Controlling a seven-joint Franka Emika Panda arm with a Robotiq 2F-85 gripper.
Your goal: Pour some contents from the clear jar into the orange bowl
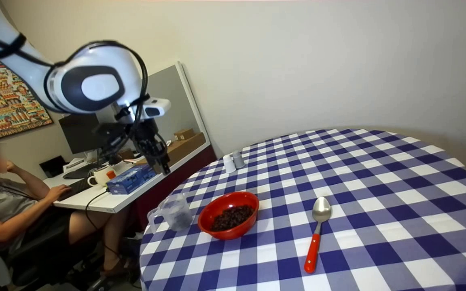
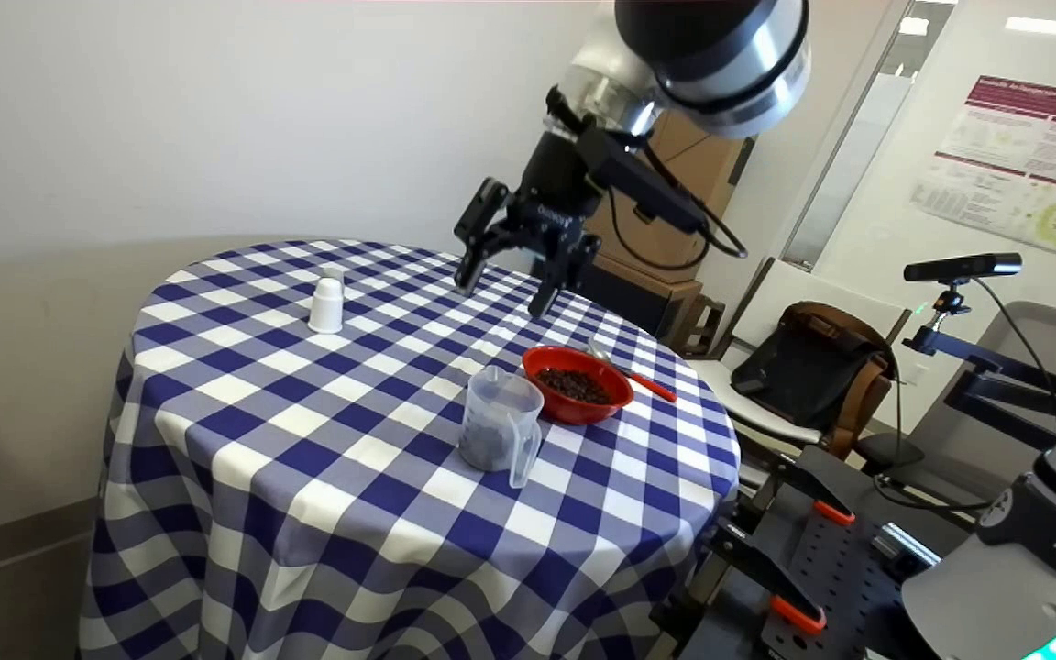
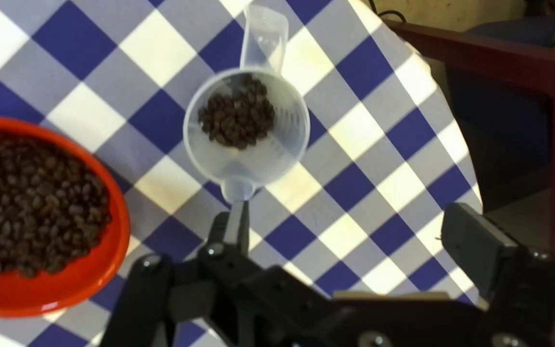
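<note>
1. Two fingers (image 3: pixel 237 225) of the black robotic gripper (image 3: pixel 347 214) hang spread wide, released.
2. Clear cylindrical plastic jar (image 3: pixel 277 150) stands upright on the blue-and-white checked tablecloth (image 3: pixel 378 129), dark beans (image 3: pixel 238 118) inside.
3. Round red-orange bowl (image 3: pixel 82 286) sits just beside it, also holding beans.
4. Red-handled metal spoon (image 1: pixel 314 244) lies across the bowl from the jar.

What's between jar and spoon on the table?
The bowl, with dark beans in it, sits between the jar and the spoon; both exterior views show it. The spoon is outside the wrist view.
</note>
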